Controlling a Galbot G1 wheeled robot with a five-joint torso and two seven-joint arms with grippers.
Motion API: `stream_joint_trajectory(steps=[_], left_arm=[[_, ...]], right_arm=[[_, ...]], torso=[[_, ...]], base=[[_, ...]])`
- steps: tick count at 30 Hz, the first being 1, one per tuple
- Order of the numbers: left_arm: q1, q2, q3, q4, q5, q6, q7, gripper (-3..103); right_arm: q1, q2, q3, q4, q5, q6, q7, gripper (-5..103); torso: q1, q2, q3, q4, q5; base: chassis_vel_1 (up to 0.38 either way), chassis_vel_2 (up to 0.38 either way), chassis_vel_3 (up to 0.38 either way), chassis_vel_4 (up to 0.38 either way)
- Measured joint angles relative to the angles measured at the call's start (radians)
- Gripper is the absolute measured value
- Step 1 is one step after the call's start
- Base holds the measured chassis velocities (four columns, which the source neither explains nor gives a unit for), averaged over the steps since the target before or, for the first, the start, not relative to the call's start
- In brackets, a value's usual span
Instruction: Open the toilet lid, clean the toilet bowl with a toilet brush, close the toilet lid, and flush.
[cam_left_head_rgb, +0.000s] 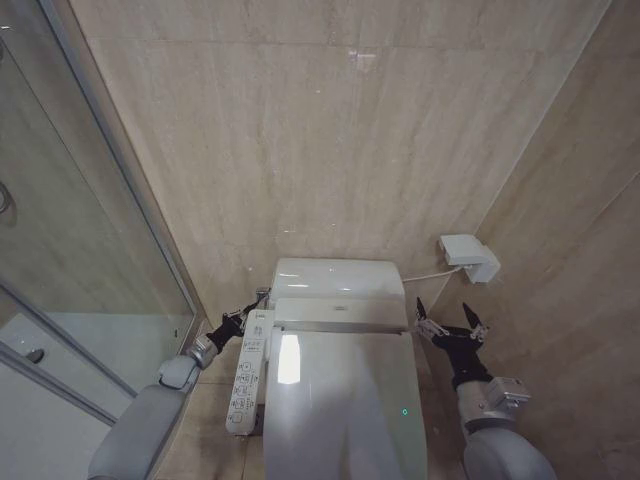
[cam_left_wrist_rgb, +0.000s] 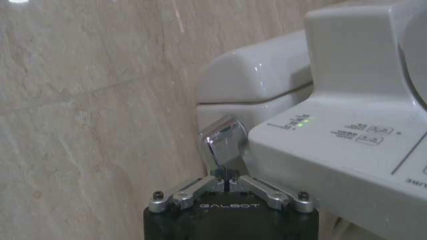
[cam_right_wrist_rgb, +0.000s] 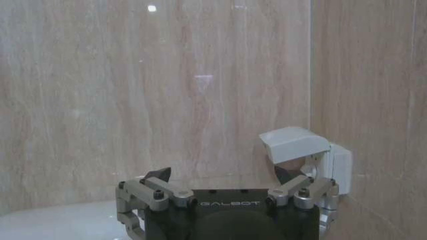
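Observation:
The white toilet lid (cam_left_head_rgb: 340, 400) lies shut over the toilet bowl, which is hidden beneath it. My left gripper (cam_left_head_rgb: 250, 312) is at the toilet's left rear corner, by the tank (cam_left_head_rgb: 335, 280). In the left wrist view the left gripper (cam_left_wrist_rgb: 227, 179) is shut, its tips touching the lower end of the chrome flush lever (cam_left_wrist_rgb: 223, 140) on the tank's side. To the right of the lid's hinge my right gripper (cam_left_head_rgb: 450, 325) hovers open and holds nothing; the right wrist view shows this gripper (cam_right_wrist_rgb: 223, 175) facing the wall. The toilet brush is out of view.
A white control panel (cam_left_head_rgb: 250, 370) with buttons runs along the toilet's left side. A white socket box (cam_left_head_rgb: 468, 257) with a cable is fixed to the right wall (cam_right_wrist_rgb: 293, 142). A glass shower screen (cam_left_head_rgb: 90, 250) stands at the left. Beige tiled walls close in behind and right.

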Motion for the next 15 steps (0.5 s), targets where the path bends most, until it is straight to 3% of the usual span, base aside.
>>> stream_joint_trajectory(steps=[15], left_arm=[[0.033,-0.002,-0.041,-0.029,-0.001,-0.002,0.01,0]], right_arm=[[0.0,0.0,0.0,0.0,0.0,0.0,0.0,100]], torso=[[0.0,0.0,0.0,-0.0011,-0.0003]], base=[[0.0,0.0,0.0,0.0]])
